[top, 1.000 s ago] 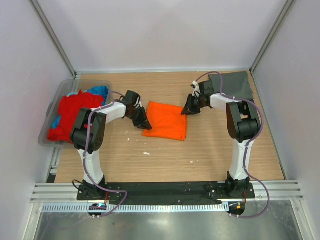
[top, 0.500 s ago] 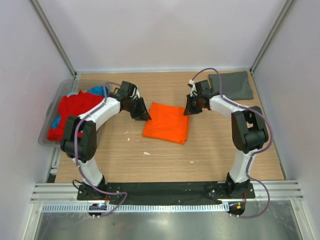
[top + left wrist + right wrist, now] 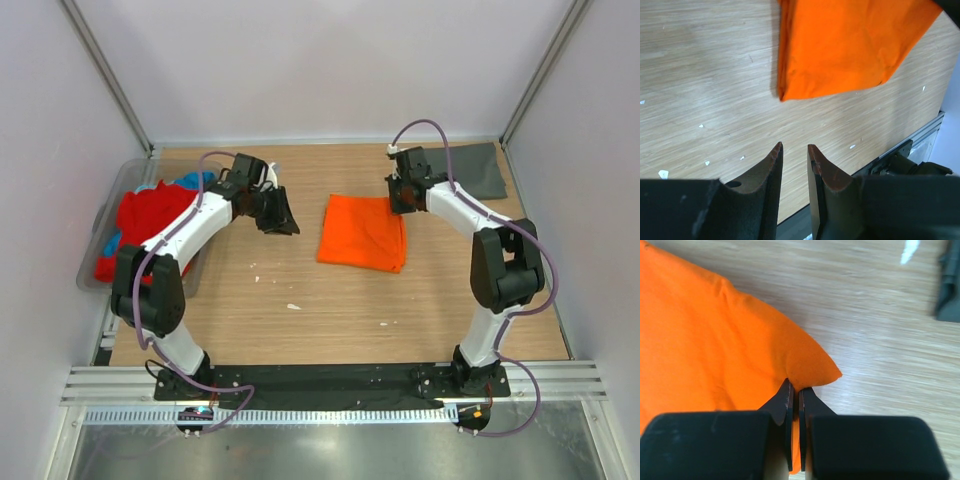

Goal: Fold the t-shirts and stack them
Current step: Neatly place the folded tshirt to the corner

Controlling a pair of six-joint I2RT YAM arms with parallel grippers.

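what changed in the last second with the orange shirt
The right gripper shut its fingers on the far right corner of the orange t-shirt and dragged it rightward. The left gripper came off its left edge, now apart, open. The dark grey t-shirt and the tub of shirts stayed put.

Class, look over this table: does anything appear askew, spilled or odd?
The folded bright orange cloth t-shirt lies slightly askew to the edges of the wooden table, and small white scraps litter the wood near it.
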